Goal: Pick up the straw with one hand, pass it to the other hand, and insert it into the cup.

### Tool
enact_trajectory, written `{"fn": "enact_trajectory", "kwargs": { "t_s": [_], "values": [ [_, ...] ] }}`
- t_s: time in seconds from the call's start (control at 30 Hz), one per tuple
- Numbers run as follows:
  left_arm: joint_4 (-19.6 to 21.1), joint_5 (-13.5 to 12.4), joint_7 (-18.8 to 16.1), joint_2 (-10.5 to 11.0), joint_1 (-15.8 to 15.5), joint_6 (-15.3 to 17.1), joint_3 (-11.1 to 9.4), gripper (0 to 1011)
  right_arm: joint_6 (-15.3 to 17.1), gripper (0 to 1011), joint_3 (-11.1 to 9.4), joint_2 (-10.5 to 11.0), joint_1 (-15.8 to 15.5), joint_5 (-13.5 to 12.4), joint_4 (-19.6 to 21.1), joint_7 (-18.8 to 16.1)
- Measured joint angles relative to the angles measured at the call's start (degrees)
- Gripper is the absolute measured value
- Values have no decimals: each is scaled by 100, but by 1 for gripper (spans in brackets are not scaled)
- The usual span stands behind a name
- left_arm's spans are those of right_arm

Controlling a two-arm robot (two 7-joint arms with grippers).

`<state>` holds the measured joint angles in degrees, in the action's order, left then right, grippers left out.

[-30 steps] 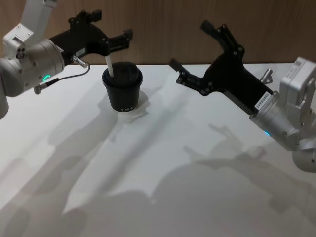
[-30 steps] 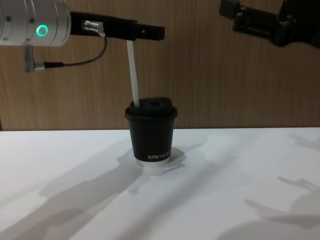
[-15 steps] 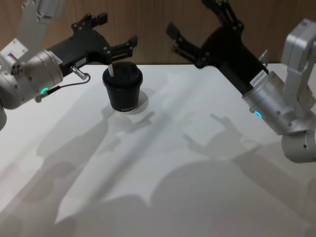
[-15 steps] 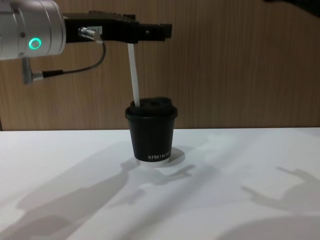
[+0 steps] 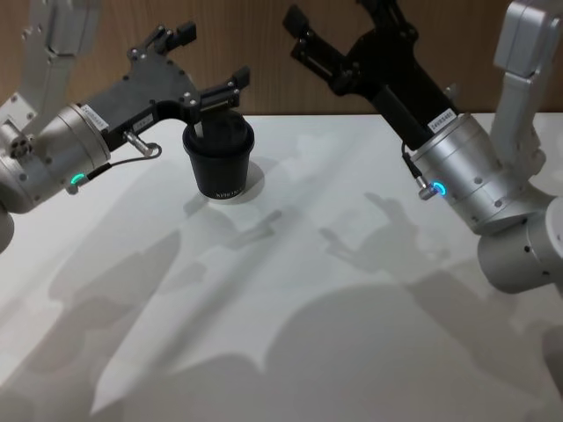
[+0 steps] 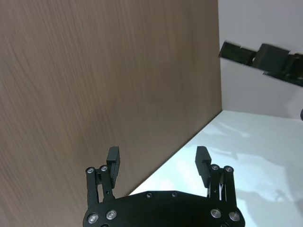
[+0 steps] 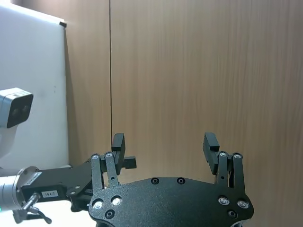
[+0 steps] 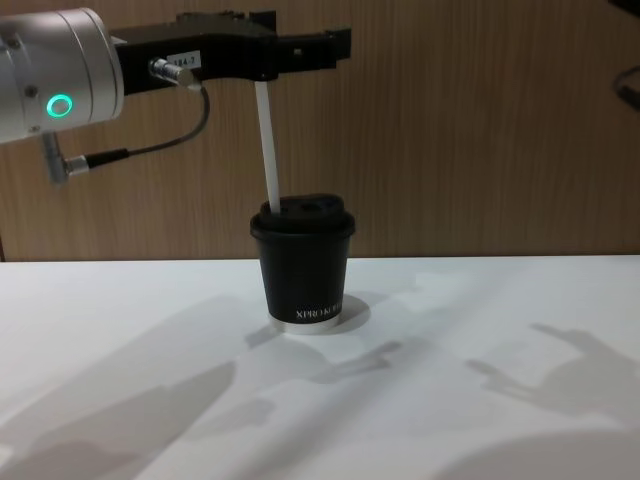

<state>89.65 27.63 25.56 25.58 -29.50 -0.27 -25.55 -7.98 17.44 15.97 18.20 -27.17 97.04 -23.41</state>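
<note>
The black cup (image 5: 218, 163) (image 8: 303, 270) stands on the white table, toward the back left. The white straw (image 5: 200, 130) (image 8: 266, 150) stands in its lid, leaning slightly. My left gripper (image 5: 209, 60) (image 8: 335, 45) hovers just above the straw's top, open. In the left wrist view the left gripper (image 6: 158, 158) has nothing between its fingers. My right gripper (image 5: 334, 10) is raised high at the back right, away from the cup. It is open and empty, as the right wrist view of the right gripper (image 7: 164, 144) shows.
The white table (image 5: 264, 308) carries only arm shadows in front of the cup. A wood-panelled wall (image 8: 450, 130) rises right behind the table's back edge. The right arm's silver wrist (image 5: 466, 167) hangs over the table's right side.
The right arm has lifted and swung back, leaving the chest view. The left gripper has risen slightly above the straw. Straw and cup have not moved.
</note>
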Motion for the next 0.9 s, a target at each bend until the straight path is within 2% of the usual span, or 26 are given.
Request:
{"fn": "enact_trajectory", "kwargs": {
  "t_s": [0.13, 0.47, 0.7, 0.9],
  "values": [
    [10, 79, 61, -28, 71, -88, 53, 1001, 221, 1001, 30, -63, -63, -159, 72, 90],
    [82, 186, 123, -81, 171, -135, 141, 1002, 475, 1001, 94, -108, -150, -361, 154, 188],
    [132, 177, 124, -86, 206, -96, 159, 1001, 547, 1001, 130, -108, -194, -426, 182, 235],
    [207, 67, 52, -64, 242, 45, 159, 1001, 607, 1001, 174, -91, -258, -475, 204, 291]
  ]
}}
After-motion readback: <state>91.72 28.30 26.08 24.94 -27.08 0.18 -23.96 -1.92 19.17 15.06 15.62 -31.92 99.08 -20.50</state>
